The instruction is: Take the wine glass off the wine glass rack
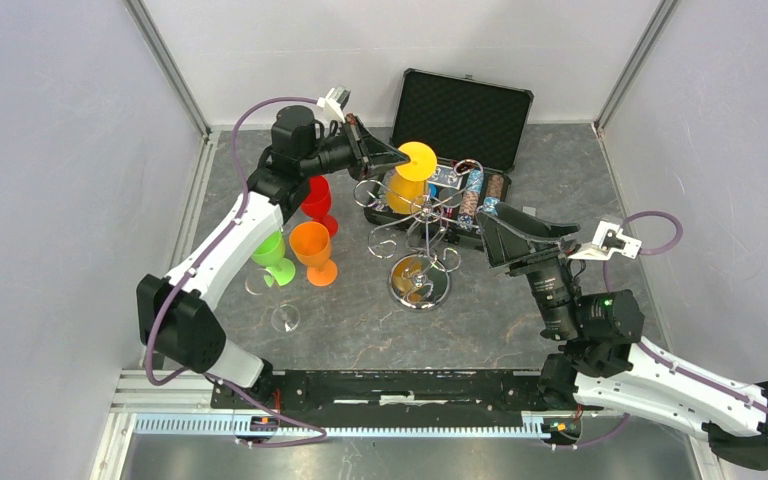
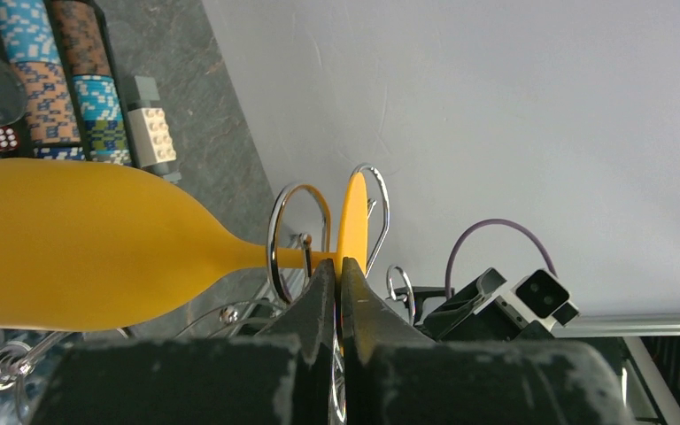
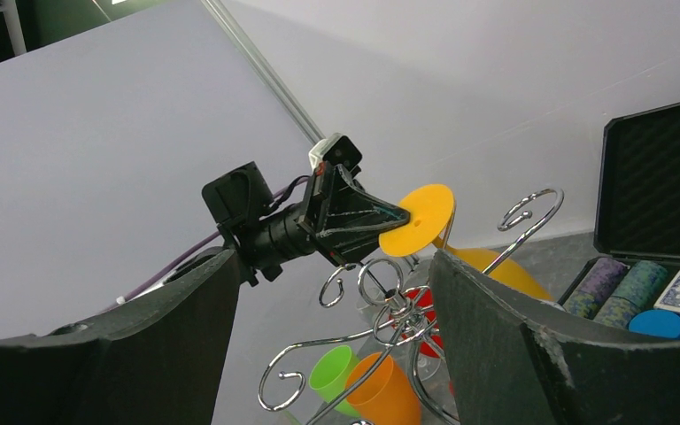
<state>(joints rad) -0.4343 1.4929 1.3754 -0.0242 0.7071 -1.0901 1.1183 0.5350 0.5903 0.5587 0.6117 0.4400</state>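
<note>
**A:** So, where is the yellow wine glass [image 1: 406, 188] at this moment?

**B:** On the wine glass rack [image 1: 419, 284]. It hangs tilted, bowl lowest and round foot uppermost, with its stem passing through one of the chrome loops on the rack's far side.

**A:** And the left end effector [image 2: 338, 266]?

**B:** Clamped on the glass where the stem meets the foot. In the left wrist view the two black fingers [image 2: 312, 305] press together just past the loop, with the edge of the foot between them.

**A:** What about the other arm?

**B:** The right end effector [image 1: 488, 240] is spread wide and grips nothing. It hangs in the air to the right of the rack, pointing toward it without touching it.

**A:** Anything else on the tabletop [image 1: 520, 325]?

**B:** A red goblet [image 1: 317, 200], a green goblet [image 1: 272, 255] and an orange goblet [image 1: 312, 250] stand close together left of the rack, beneath the left arm. Behind the rack lies a black case [image 1: 460, 105] with its lid raised. Stacks of poker chips [image 1: 474, 195] sit in its lower half.
</note>
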